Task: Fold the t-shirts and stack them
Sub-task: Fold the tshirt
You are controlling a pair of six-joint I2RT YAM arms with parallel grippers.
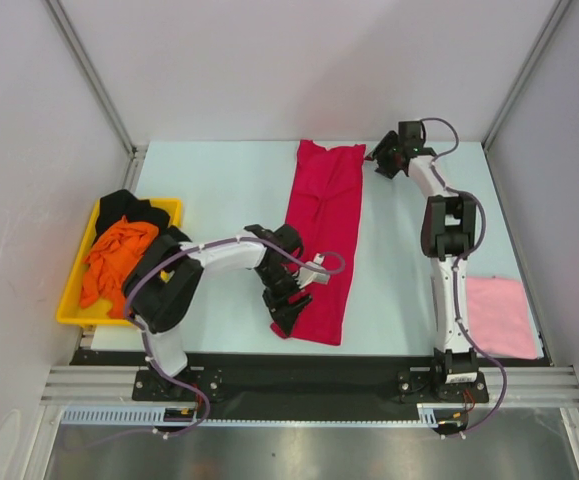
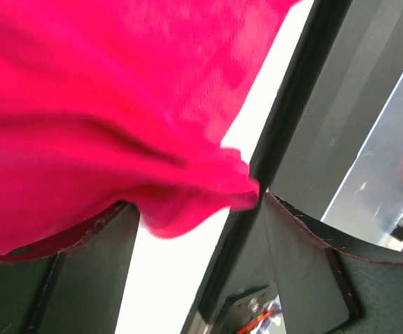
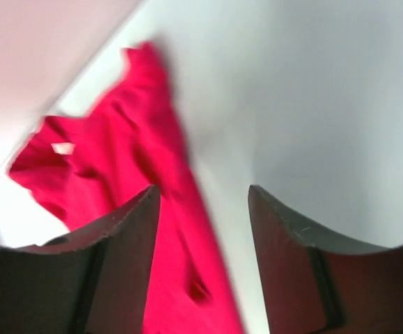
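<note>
The crimson red t-shirt [image 1: 323,235] lies as a long narrow strip down the middle of the table. My left gripper [image 1: 285,306] is at its near left corner. In the left wrist view the left gripper [image 2: 198,209] has its jaws apart, and the red cloth [image 2: 104,104] lies beyond the left finger [image 2: 83,271]. My right gripper [image 1: 383,160] is open just right of the shirt's far right corner. The red shirt [image 3: 111,174] also shows in the right wrist view, beside the right gripper [image 3: 201,195]. The orange shirt [image 1: 114,258] and black shirt [image 1: 129,208] lie crumpled. The pale pink shirt [image 1: 499,315] lies folded at near right.
The yellow tray [image 1: 73,300] at the table's left edge holds the orange and black shirts. White walls enclose the table on three sides. A black rail [image 1: 309,370] runs along the near edge, close behind the left gripper.
</note>
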